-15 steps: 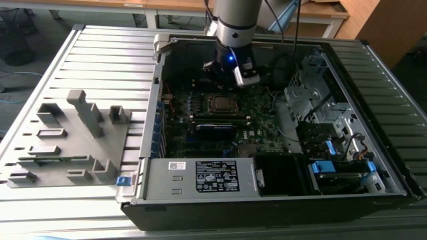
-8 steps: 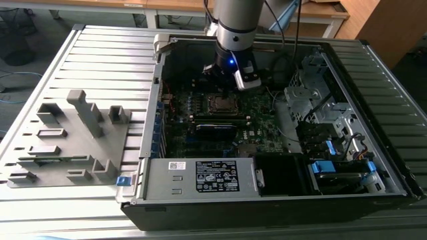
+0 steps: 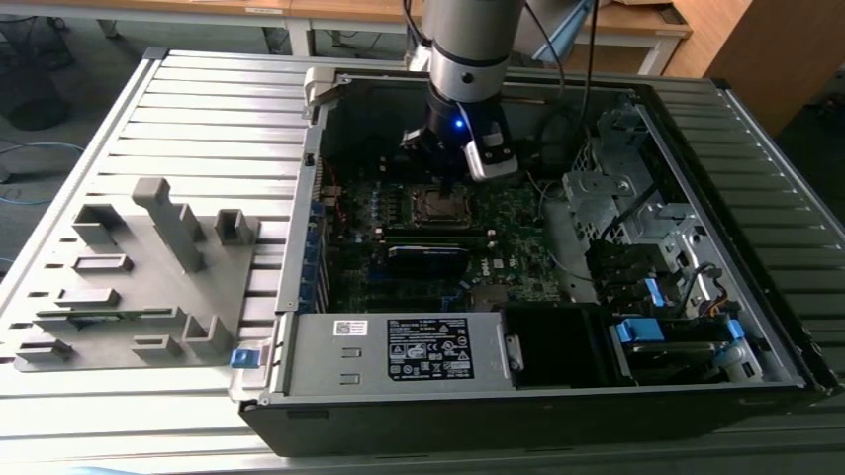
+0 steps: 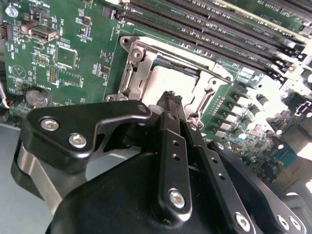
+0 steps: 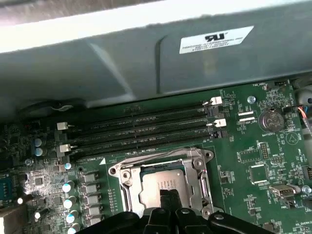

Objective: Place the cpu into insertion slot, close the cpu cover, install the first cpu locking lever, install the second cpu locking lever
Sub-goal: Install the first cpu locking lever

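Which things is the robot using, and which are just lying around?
For the job:
small square silvery-grey cpu
thin silvery metal cpu cover framing it
black gripper, fingers together just above the cpu

Just lying around:
long black memory slots
round silver coin battery
grey plastic holder tray

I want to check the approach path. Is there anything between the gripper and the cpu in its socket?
Nothing visible. In both wrist views the gripper hangs directly over the cpu, which already lies in the insertion slot under the closed cpu cover. The memory slots lie off to the side.
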### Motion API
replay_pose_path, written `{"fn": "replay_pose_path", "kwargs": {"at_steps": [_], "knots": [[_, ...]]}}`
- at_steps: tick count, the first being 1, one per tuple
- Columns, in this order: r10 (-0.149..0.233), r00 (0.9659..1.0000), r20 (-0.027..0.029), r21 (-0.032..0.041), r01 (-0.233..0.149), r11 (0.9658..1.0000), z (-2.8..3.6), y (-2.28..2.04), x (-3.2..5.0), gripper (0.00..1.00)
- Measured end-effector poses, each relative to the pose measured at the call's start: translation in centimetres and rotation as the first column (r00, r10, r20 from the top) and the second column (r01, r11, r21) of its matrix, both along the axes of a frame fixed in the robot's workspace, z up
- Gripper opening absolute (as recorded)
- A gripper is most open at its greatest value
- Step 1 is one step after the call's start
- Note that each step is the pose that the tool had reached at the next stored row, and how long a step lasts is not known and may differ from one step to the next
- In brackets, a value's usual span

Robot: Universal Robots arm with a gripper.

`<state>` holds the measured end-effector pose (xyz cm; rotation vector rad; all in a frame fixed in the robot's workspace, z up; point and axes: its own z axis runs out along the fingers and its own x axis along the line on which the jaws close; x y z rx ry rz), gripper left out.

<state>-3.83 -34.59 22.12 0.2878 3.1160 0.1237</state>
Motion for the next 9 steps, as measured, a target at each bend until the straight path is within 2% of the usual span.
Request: {"fn": "replay_pose_path", "kwargs": {"at_steps": [5,9], "knots": [[0.001,1.0,0.0001,0.0002,-0.001,1.0,1.15,0.0,0.0,0.11],[0.001,1.0,0.0001,0.0002,-0.001,1.0,1.67,-0.02,0.0,0.11]]}}
